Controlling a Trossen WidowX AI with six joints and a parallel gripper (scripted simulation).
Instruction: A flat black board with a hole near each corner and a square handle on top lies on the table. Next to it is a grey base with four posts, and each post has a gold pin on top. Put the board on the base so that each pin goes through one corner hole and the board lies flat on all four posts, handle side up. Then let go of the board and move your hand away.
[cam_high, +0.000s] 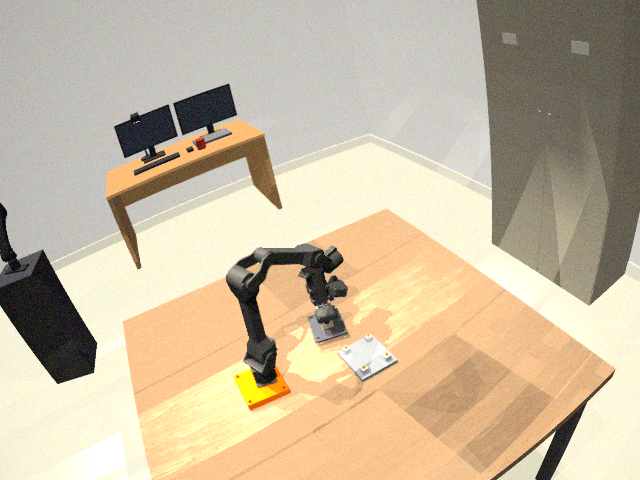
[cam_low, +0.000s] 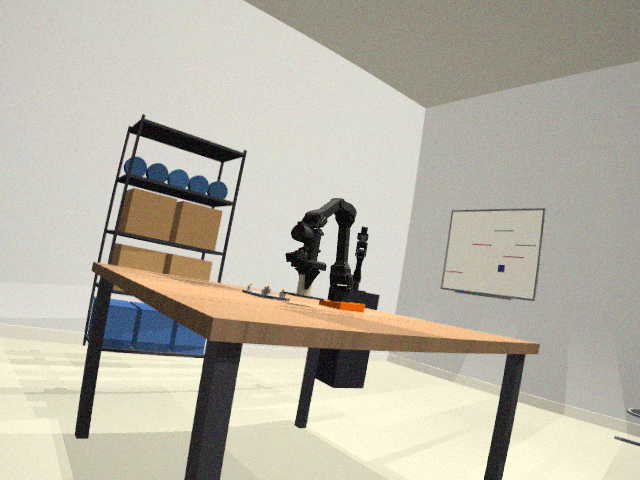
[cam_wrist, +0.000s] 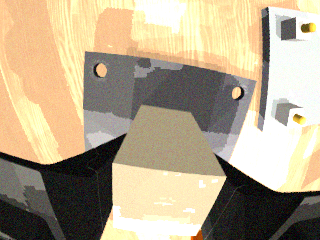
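So the room's got plain pale grey walls (cam_high: 320, 67) (cam_low: 320, 129) and a cream floor (cam_high: 320, 186) (cam_low: 413, 413) with bright patches of light and softer shadows across it, plus a wood desk (cam_high: 188, 167) by the wall with two dark monitors (cam_high: 146, 130) (cam_high: 205, 108), keyboards and a little red mug (cam_high: 200, 143). There's a big grey-brown cabinet (cam_high: 558, 77) too, and a black shelf rack (cam_low: 186, 140) loaded with blue rolls, cardboard boxes and blue bins down low. Oh, and a whiteboard (cam_low: 491, 253) hangs on the other wall with a few coloured lines and a blue square on it.
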